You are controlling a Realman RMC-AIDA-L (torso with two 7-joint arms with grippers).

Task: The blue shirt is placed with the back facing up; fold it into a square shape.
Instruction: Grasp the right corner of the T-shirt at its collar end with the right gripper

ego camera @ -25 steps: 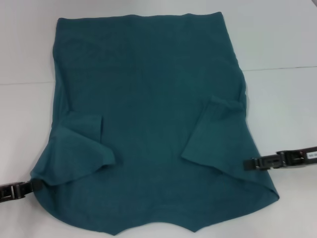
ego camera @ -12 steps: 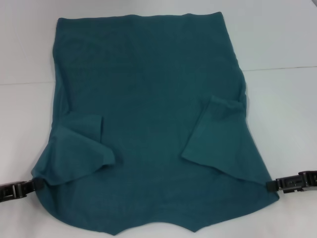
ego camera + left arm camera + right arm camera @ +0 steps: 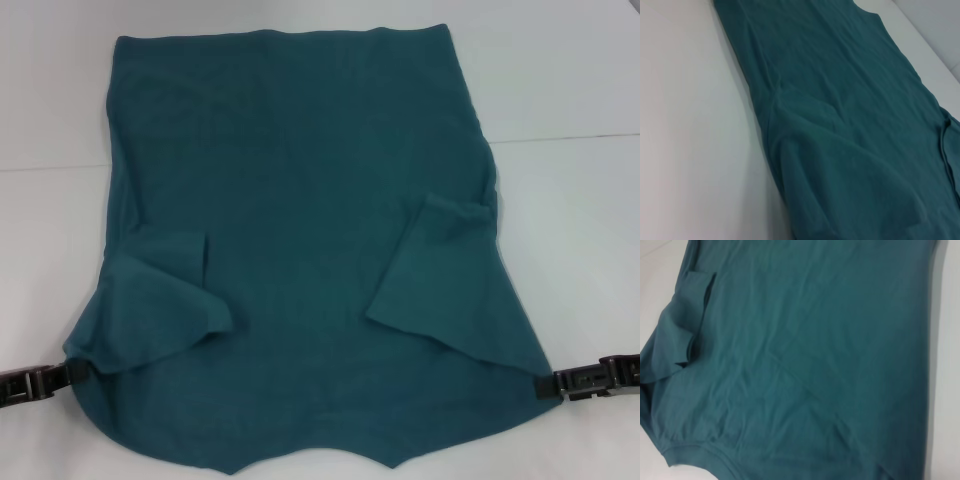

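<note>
One white tabletop [image 3: 570, 80] carries the blue shirt [image 3: 300, 200], spread flat, plain side up, both sleeves folded inward. The shirt lies between the two end effectors. Left end effector [image 3: 62, 376] touches the shirt's edge below the folded left sleeve; right end effector [image 3: 552, 385] meets the opposite lower corner. Whether either is gripping the cloth cannot be told.

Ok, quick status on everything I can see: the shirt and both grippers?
blue shirt: spread flat on the table, plain side up, both sleeves folded inward, not yet square.
left gripper: low at the shirt's left near edge, tip touching the fabric.
right gripper: low at the shirt's right near corner, tip at the fabric edge.
</note>
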